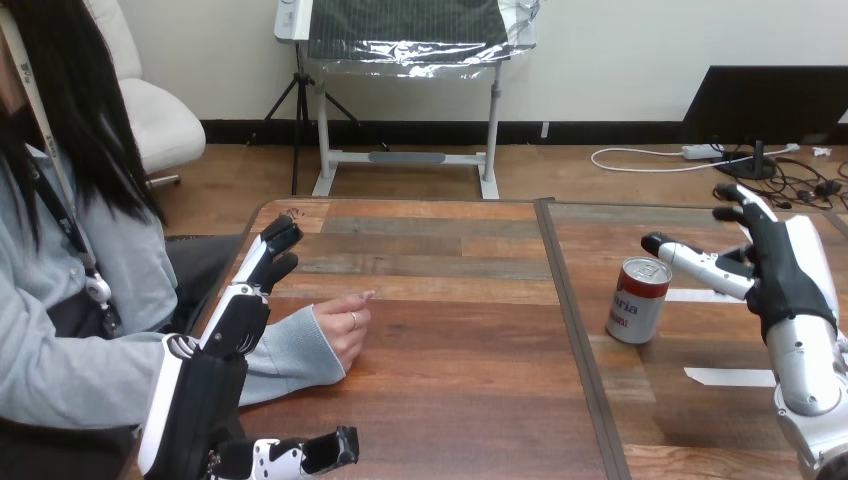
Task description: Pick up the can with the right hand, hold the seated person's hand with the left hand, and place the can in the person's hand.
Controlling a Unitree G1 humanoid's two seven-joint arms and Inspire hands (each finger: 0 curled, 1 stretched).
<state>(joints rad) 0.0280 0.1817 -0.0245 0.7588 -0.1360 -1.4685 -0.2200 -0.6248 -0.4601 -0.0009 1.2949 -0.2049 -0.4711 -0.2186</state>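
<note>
A silver metal can [637,300] with a red-and-white lettered label stands on the wooden table [450,400]. The right hand [790,272] is open beside it, and the left hand [238,322] is open beside the person's hand [345,328].

Glossy metal can [637,299], wood-plank table [450,380]

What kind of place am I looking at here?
Likely a robot test bench, not a home: a wooden table with white tape marks, one can by the robot's right hand, and a person's hand resting beside its left hand.
</note>
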